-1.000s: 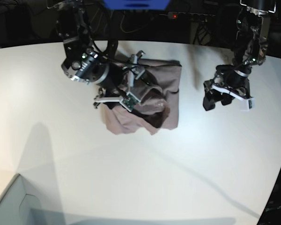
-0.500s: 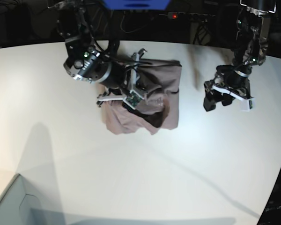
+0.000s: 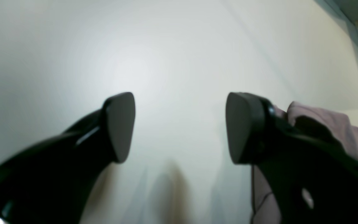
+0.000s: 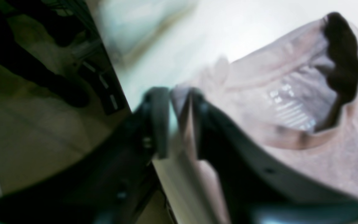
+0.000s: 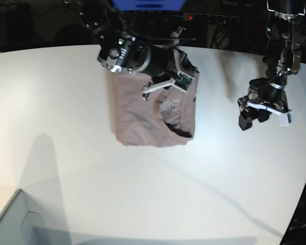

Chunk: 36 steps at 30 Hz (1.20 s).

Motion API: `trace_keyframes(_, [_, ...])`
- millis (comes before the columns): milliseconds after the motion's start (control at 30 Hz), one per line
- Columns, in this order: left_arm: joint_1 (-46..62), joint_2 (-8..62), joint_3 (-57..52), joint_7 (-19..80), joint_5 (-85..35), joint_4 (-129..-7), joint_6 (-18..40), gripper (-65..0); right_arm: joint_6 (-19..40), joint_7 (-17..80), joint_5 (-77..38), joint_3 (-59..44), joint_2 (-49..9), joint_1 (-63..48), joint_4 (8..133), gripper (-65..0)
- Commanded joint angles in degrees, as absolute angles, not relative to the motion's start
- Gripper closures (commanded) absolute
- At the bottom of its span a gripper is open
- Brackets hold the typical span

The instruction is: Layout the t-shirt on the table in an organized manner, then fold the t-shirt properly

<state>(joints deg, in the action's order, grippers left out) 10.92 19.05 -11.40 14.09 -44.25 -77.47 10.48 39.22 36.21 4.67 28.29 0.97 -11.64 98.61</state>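
Observation:
The mauve t-shirt lies bunched into a rough rectangle at the back middle of the white table. Its neck opening and pale label face up. My right gripper hovers over the shirt's far edge. In the right wrist view its fingers pinch a fold of the t-shirt, so the right gripper is shut on cloth. Off to the right my left gripper hangs apart from the shirt. It stands open and empty above bare table, with the t-shirt just past one finger.
A grey box corner sits at the front left of the table. Dark equipment and cables run behind the table's far curved edge. White tabletop stretches across the front and right.
My right arm has swung toward the far edge and to the right, drawing the shirt out flatter; the neck and label now show. My left arm shifted slightly right and down.

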Motion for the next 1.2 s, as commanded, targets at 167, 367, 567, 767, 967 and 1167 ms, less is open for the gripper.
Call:
trace_keyframes(167, [10.42,19.38,-11.74,12.88,-45.14,-78.99,10.86,-43.9,40.0,34.77,3.82,28.35,1.36,-13.05,100.09,-34.4])
trace_keyframes(367, [7.78,17.45,-6.81,12.88,-45.05,-83.65,10.86,-43.9,40.0,34.59,3.74,22.81,-0.75,-12.97,101.67,-36.9])
trace_keyframes(567, [2.59,13.76,1.01,12.97,-44.62,-81.89,10.33,-43.9,40.0,34.86,3.74,15.78,-0.84,-13.05,103.08,-36.9])
trace_keyframes(767, [-1.1,10.24,4.53,12.88,-44.62,-74.24,10.24,-43.9,40.0,34.86,3.82,12.53,-0.84,-13.14,103.08,-36.9])
trace_keyframes(967, [-3.21,9.45,5.32,12.7,-44.62,-69.23,10.51,-43.8,40.0,34.77,3.74,11.56,-1.89,-13.14,102.9,-36.9])
trace_keyframes(1167, [-4.97,8.66,8.75,12.62,-44.62,-68.62,10.33,-43.5,40.0,34.77,3.82,11.47,-2.07,-13.05,102.73,-36.9])
